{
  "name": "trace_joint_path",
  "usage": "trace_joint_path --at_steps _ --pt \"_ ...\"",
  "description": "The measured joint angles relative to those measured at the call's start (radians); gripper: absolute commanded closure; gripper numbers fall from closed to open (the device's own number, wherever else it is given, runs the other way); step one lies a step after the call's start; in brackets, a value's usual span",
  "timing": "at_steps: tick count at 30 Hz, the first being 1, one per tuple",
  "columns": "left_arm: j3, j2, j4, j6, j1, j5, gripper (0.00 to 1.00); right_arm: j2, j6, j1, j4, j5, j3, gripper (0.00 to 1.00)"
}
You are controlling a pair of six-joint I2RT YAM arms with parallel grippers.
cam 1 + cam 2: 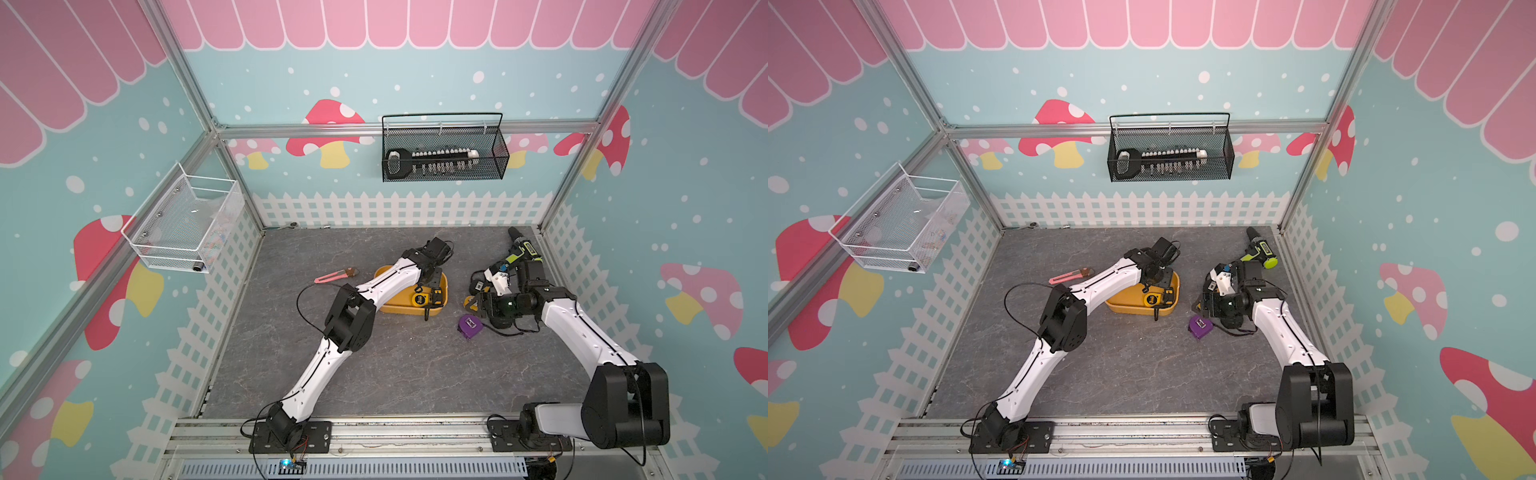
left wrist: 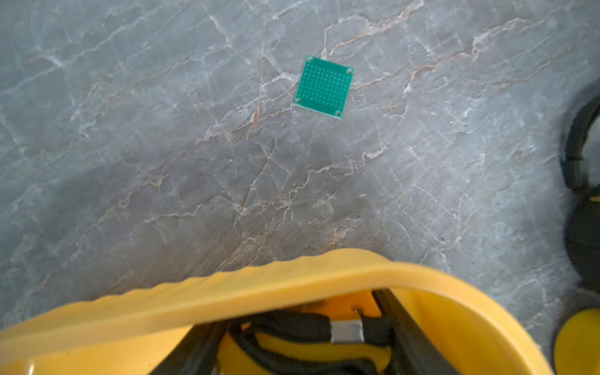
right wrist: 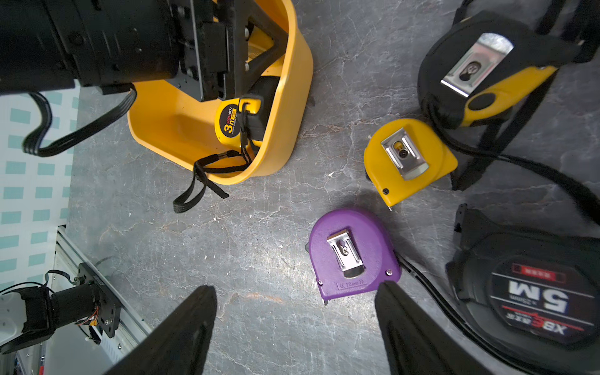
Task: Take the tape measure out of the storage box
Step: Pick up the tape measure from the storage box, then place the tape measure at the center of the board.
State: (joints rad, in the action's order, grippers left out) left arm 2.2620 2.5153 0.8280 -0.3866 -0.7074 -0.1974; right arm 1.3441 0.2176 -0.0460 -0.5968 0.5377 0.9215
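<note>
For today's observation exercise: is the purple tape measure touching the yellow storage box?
Apart. The right wrist view shows bare grey floor between the purple tape measure and the storage box.

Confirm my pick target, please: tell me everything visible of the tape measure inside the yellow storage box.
The tape measure is a compact plastic case, yellow with black grip parts, its round yellow face printed 3m. It lies inside the storage box, against the wall at the end nearer the right arm, face tilted upward. Its black wrist strap spills over the rim onto the table. The left gripper reaches down behind it, around another yellow and black thing; actual contact cannot be told.
</note>
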Motion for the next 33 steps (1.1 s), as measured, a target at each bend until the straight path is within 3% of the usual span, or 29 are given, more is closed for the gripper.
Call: trace_joint_path --at_steps 8,13,23,27,33 --pt "-0.163 -0.100 -0.034 0.000 0.030 0.000 0.55 0.005 0.013 0.000 0.032 0.024 -0.006 0.18" --pt "-0.244 -0.188 -0.035 -0.007 0.059 0.045 0.58 0.001 0.034 -0.002 0.129 0.106 -0.042 0.16" --pt "-0.340 -0.413 -0.040 -0.045 0.184 0.427 0.60 0.003 0.020 -0.160 0.401 0.189 -0.072 0.13" --pt "-0.378 -0.428 -0.037 -0.066 0.216 0.612 0.61 0.054 -0.012 -0.234 0.510 0.192 -0.061 0.10" --pt "-0.415 -0.429 -0.017 -0.082 0.208 0.787 0.61 0.065 -0.045 -0.287 0.642 0.186 -0.062 0.09"
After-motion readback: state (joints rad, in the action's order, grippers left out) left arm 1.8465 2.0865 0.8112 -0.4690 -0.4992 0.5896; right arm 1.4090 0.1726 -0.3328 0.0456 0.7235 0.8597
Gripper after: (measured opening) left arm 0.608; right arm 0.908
